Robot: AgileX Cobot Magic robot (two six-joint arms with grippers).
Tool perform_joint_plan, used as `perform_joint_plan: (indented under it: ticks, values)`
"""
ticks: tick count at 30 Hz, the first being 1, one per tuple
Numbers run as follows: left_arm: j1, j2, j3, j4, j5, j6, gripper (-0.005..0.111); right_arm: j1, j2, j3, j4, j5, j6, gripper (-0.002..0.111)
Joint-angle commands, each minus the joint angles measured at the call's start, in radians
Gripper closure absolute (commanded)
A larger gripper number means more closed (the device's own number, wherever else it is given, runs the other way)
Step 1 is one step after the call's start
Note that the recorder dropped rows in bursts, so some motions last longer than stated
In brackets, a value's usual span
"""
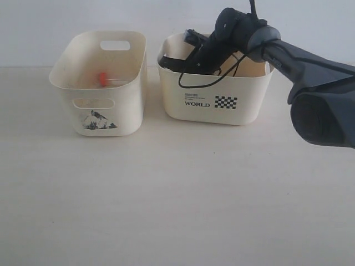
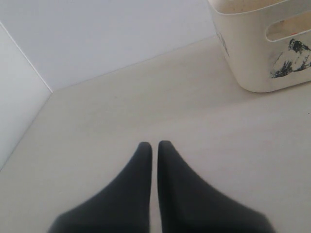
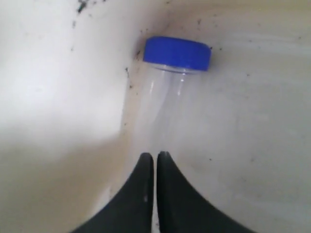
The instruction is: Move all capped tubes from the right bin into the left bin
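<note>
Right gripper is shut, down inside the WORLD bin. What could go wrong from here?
The right gripper is shut with its tips almost together and the blue-capped tube lies ahead of them: it may lift empty or drop a barely pinched tube.
The tube rests against the wall of the right bin; a retry could wedge it there.
The cable drapes over the bin's rim and might snag.

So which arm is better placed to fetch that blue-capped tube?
Right. The right gripper is down inside the WORLD bin, its closed tips at the blue-capped tube. The left gripper is out over the table beside the mountain-picture bin.
</note>
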Motion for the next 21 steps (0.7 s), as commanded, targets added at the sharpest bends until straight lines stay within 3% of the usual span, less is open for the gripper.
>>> perform_joint_plan:
  ticks: [1, 8, 10, 14, 15, 17, 21]
  values:
    - [0.0, 0.0, -0.004, 0.001, -0.004, -0.01, 0.102, -0.001, 0.005, 0.014, -0.063, 0.037, -0.012, 0.108]
    - [0.0, 0.0, -0.004, 0.001, -0.004, -0.01, 0.102, -0.001, -0.066, 0.014, -0.067, -0.045, -0.111, 0.105]
    - [0.0, 0.0, -0.004, 0.001, -0.004, -0.01, 0.102, -0.001, -0.073, 0.014, -0.067, -0.073, -0.124, 0.094]
    - [0.0, 0.0, -0.004, 0.001, -0.004, -0.01, 0.102, -0.001, -0.073, 0.014, -0.067, -0.104, -0.121, 0.047]
    - [0.0, 0.0, -0.004, 0.001, -0.004, -0.01, 0.102, -0.001, -0.071, 0.014, -0.067, -0.11, -0.108, 0.04]
    - [0.0, 0.0, -0.004, 0.001, -0.004, -0.01, 0.102, -0.003, -0.064, 0.014, -0.072, -0.126, -0.093, 0.042]
    - [0.0, 0.0, -0.004, 0.001, -0.004, -0.01, 0.102, -0.004, -0.052, 0.014, -0.063, -0.178, -0.085, 0.058]
